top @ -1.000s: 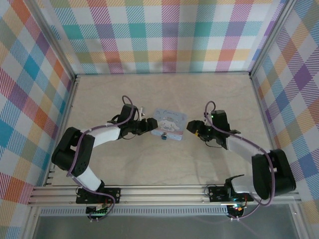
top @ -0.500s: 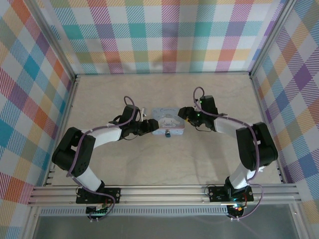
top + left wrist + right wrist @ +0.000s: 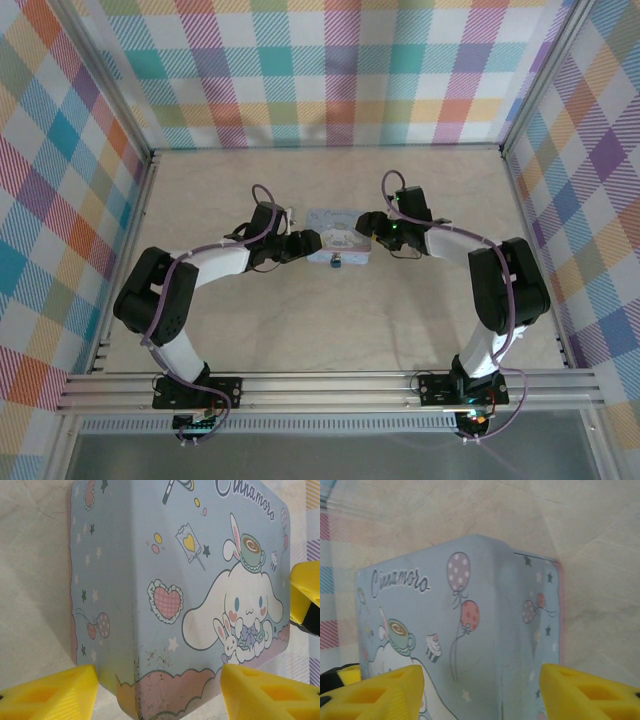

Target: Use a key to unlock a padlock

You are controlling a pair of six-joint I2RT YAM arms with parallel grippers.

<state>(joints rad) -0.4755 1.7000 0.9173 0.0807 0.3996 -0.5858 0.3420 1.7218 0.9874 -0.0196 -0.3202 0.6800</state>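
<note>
The padlock is a tiny dark block with a bluish spot, lying against the near edge of the pale blue cartoon tin. My left gripper is open at the tin's left end. In the left wrist view the left gripper has a corner of the tin between its yellow fingers, with gaps on both sides. My right gripper is open at the tin's far right corner. In the right wrist view the right gripper straddles that corner of the tin. The key is hidden.
The beige table is walled by plaid panels on three sides, with an aluminium rail along the near edge. A yellow fingertip of the right gripper shows past the tin's far end in the left wrist view.
The right arm has swung in from the right and up to the tin's far right corner. The left gripper has edged right against the tin's left end. The tin has shifted slightly away.
</note>
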